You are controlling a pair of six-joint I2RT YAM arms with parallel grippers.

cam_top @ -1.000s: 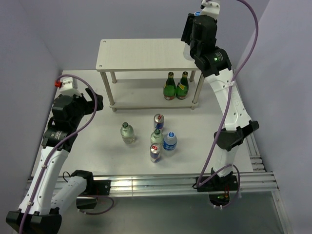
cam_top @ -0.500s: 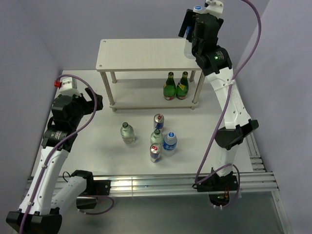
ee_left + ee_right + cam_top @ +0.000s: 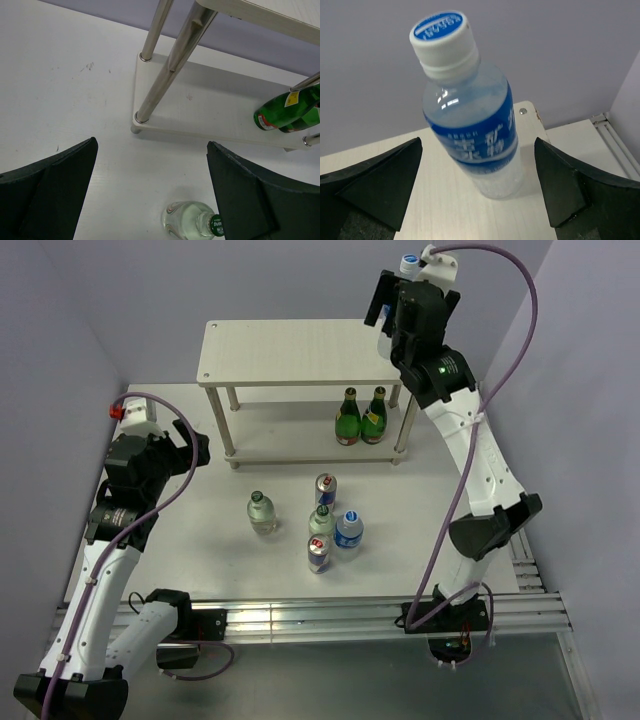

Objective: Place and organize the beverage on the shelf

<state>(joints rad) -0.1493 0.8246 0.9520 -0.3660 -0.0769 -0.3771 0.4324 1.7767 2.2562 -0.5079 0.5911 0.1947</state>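
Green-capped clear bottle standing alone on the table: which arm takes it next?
Left. The left gripper, open, hangs well above the table near the green-capped clear bottle; the right gripper is up at the pale wooden shelf, open around a blue-labelled clear bottle.

1 second ago the right gripper (image 3: pixel 477 142) was clamped on the blue-labelled bottle (image 3: pixel 470 130) at the right end of the shelf (image 3: pixel 290 345), on its upper tier. Now its jaws stand wide apart, 1 on either side of the bottle and clear of it. The bottle stands upright on the board, unheld. The right gripper has stayed at about the same height.
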